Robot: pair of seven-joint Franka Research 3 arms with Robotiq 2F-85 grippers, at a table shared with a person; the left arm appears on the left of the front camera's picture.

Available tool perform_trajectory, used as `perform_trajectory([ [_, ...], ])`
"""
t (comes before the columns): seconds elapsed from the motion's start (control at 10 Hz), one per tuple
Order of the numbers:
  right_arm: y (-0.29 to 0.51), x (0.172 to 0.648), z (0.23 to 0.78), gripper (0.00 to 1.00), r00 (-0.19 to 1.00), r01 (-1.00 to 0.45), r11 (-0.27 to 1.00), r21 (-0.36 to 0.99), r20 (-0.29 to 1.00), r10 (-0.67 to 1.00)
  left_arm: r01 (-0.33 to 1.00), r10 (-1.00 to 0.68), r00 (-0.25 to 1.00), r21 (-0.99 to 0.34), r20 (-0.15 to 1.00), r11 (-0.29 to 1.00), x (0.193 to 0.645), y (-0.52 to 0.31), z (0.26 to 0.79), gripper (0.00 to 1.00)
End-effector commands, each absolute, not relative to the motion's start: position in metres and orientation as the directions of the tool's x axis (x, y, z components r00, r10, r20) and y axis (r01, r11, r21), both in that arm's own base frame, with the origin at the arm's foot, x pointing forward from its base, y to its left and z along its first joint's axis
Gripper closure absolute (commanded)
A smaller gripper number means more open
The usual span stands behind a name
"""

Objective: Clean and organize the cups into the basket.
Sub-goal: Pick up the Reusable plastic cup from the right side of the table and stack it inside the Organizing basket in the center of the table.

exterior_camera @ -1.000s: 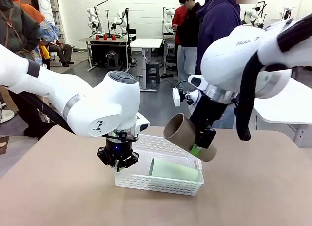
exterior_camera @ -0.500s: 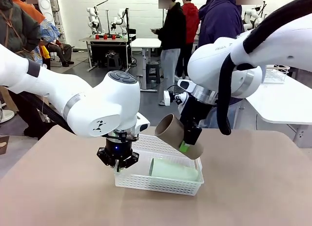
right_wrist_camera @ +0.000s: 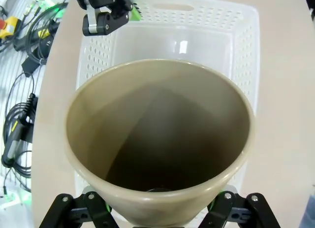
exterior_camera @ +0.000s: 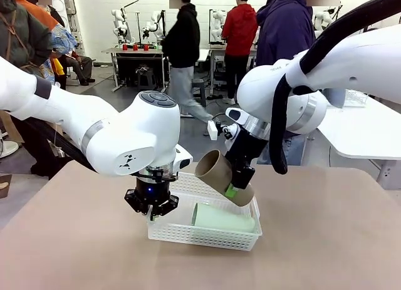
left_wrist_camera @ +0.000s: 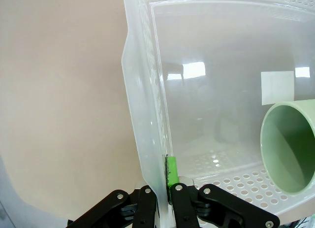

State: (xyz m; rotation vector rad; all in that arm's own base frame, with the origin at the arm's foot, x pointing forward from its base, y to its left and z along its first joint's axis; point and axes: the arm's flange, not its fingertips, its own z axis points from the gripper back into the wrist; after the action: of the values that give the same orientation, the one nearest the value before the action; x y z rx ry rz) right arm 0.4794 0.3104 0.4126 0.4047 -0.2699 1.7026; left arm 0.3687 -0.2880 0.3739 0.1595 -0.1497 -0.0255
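**Two arms, two cups, one basket**

The left tool point(exterior_camera: 151, 205) is pressed together on the short end wall of the basket point(exterior_camera: 207, 237), a shallow white plastic rectangle with lattice-punched sides and a smooth, glossy floor, sitting on the matte beige tabletop point(exterior_camera: 75, 252). In the left wrist view the tool point(left_wrist_camera: 166, 188) has a black finger on each side of the translucent wall point(left_wrist_camera: 142, 114), with one green pad flat against the inner face.

The mint cup point(exterior_camera: 222, 218) lies on its side inside the basket, smooth, pale and tapered. Its long axis runs along the basket's length and its open mouth point(left_wrist_camera: 290, 144) faces the pinched end.

The right tool point(exterior_camera: 235, 186) grips the tan cup point(exterior_camera: 222, 177) across its body, jaws spread wide around it with the green pads against the matte wall. This cup hangs in the air over the far right part of the basket. It is tilted, with the round mouth up and toward the robot's left and the narrow base down toward the right-hand end.

The right wrist view looks straight into the dull brown hollow point(right_wrist_camera: 157, 139). The tool's fingers point(right_wrist_camera: 93, 208) flank the cup at the bottom edge, and the perforated basket point(right_wrist_camera: 246, 41) lies beyond it.
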Motion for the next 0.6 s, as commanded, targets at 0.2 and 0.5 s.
perform_trajectory([
  [0.2, 0.315, 0.489, 0.386, 0.17, -0.173, -0.976, -0.213, 0.044, 0.437, 0.882, 0.016, -0.042, 0.988, 0.172, 0.147, 0.985, 0.367, -0.289, 0.372, 1.0],
  [0.5, 0.319, 0.49, 0.373, 0.17, -0.178, -0.975, -0.216, 0.045, 0.419, 0.89, 0.016, -0.042, 0.988, 0.172, 0.147, 0.985, 0.367, -0.289, 0.372, 1.0],
])
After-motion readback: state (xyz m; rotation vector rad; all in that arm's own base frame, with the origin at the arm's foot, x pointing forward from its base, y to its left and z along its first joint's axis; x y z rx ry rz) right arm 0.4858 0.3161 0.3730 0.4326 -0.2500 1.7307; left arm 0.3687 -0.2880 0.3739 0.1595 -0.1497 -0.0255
